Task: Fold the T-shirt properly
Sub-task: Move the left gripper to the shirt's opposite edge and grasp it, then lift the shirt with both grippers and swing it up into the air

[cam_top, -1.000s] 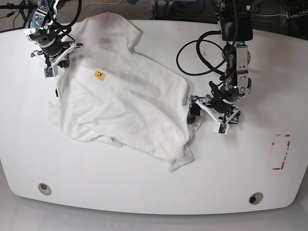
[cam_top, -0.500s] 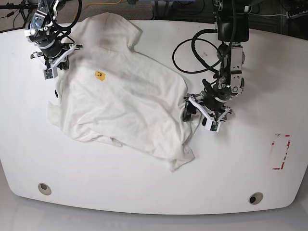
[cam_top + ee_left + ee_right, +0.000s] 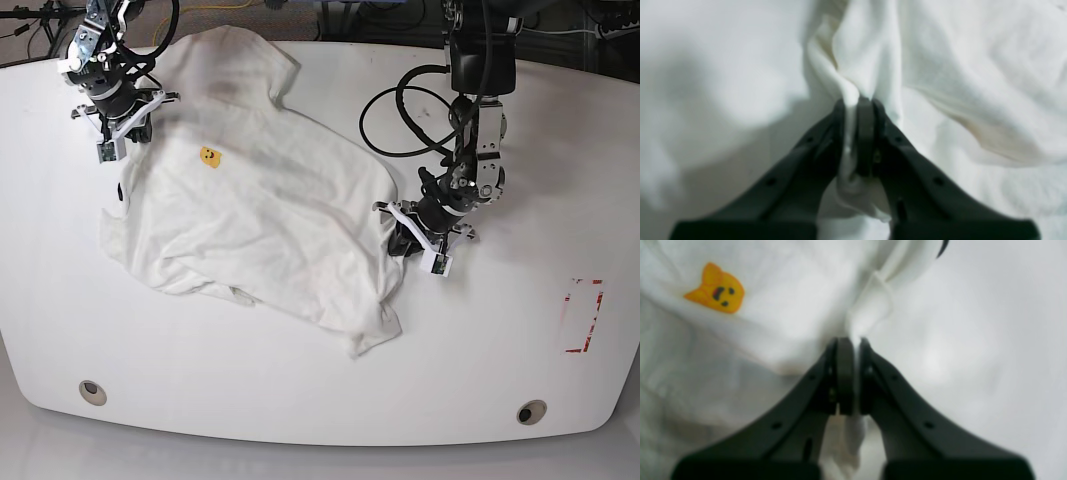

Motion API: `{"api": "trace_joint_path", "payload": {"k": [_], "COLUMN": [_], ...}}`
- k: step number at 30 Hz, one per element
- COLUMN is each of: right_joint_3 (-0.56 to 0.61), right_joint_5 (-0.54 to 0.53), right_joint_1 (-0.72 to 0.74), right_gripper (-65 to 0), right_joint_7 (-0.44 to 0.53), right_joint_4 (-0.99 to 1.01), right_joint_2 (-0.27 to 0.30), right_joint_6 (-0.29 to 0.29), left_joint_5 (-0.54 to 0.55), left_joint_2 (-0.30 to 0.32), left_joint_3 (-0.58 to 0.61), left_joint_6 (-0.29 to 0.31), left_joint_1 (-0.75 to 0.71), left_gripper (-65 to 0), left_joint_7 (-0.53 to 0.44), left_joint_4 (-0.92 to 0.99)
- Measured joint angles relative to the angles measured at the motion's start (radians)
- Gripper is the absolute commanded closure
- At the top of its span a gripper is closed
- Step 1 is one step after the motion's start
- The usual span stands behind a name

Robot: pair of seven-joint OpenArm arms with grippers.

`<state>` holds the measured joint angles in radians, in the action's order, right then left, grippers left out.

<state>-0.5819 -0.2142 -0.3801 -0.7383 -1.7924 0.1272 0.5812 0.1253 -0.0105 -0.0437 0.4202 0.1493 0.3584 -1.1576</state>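
Observation:
The white T-shirt (image 3: 250, 220) lies crumpled and spread over the table's left half, with a small yellow cat-face print (image 3: 208, 157) near its upper left. My left gripper (image 3: 398, 236) sits at the shirt's right edge. In the left wrist view my left gripper (image 3: 856, 104) is shut on a raised fold of the T-shirt (image 3: 973, 73). My right gripper (image 3: 126, 128) is at the shirt's upper left edge. In the right wrist view my right gripper (image 3: 850, 340) is shut on a pinch of the T-shirt (image 3: 790, 323), right of the cat-face print (image 3: 715, 288).
A black cable (image 3: 400, 110) loops in the air beside the left arm. A red-outlined marking (image 3: 583, 315) lies at the right side. Two round holes (image 3: 92, 391) (image 3: 531, 411) sit near the table's curved front edge.
My left gripper moved left onto the shirt's right edge and shut on a fold of it. My right gripper barely moved, still shut on the cloth.

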Motion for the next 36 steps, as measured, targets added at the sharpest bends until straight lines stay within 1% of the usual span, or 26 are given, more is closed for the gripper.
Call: {"api": "trace_joint_path", "payload": {"k": [5, 6, 9, 17, 20, 22, 23, 24, 31, 34, 36], "right_joint_3": [0.0, 0.0, -0.001, 0.0, 0.0, 0.0, 0.0, -0.001, -0.001, -0.001, -0.001], "right_joint_5": [-0.001, -0.002, -0.002, -0.003, -0.002, -0.009, -0.004, -0.003, -0.003, -0.005, -0.002], "right_joint_1": [0.003, 0.006, 0.005, 0.018, 0.047, 0.07, 0.083, 0.096, 0.188, 0.243, 0.292], "right_gripper": [0.0, 0.0, 0.0, 0.0, 0.0, 0.0, 0.0, 0.0, 0.0, 0.0, 0.0], "right_joint_7": [0.0, 0.0, -0.006, -0.008, -0.038, -0.057, -0.064, -0.069, -0.077, -0.092, -0.128], "right_joint_4": [0.0, -0.002, -0.023, -0.129, -0.153, -0.156, -0.157, -0.157, -0.157, -0.157, -0.156], "right_joint_2": [0.001, 0.001, -0.006, -0.054, -0.068, -0.07, -0.069, -0.069, -0.072, -0.068, -0.064], "right_joint_6": [0.0, 0.0, 0.0, 0.0, 0.0, 0.002, 0.003, 0.003, 0.003, 0.003, 0.005], "left_joint_5": [-0.012, -0.018, -0.018, -0.024, -0.022, -0.026, -0.027, -0.028, -0.03, -0.034, -0.054], "left_joint_2": [0.0, 0.0, 0.007, 0.078, 0.086, 0.08, 0.081, 0.082, 0.084, 0.087, 0.085], "left_joint_3": [-0.002, -0.002, -0.005, -0.016, -0.05, -0.095, -0.105, -0.119, -0.197, -0.21, -0.211], "left_joint_6": [0.0, -0.001, 0.001, -0.005, -0.003, 0.004, -0.005, -0.002, -0.001, -0.029, -0.049], "left_joint_1": [-0.01, -0.017, -0.053, -0.16, -0.191, -0.216, -0.222, -0.229, -0.22, -0.197, -0.17], "left_gripper": [0.0, 0.0, 0.0, 0.0, 0.0, 0.0, 0.0, 0.0, 0.0, 0.0, 0.0], "left_joint_7": [0.027, 0.043, 0.043, 0.055, 0.045, 0.053, 0.053, 0.055, 0.059, 0.06, 0.063], "left_joint_4": [-0.04, -0.061, -0.134, -0.429, -0.522, -0.602, -0.619, -0.65, -0.748, -0.759, -0.759]}}
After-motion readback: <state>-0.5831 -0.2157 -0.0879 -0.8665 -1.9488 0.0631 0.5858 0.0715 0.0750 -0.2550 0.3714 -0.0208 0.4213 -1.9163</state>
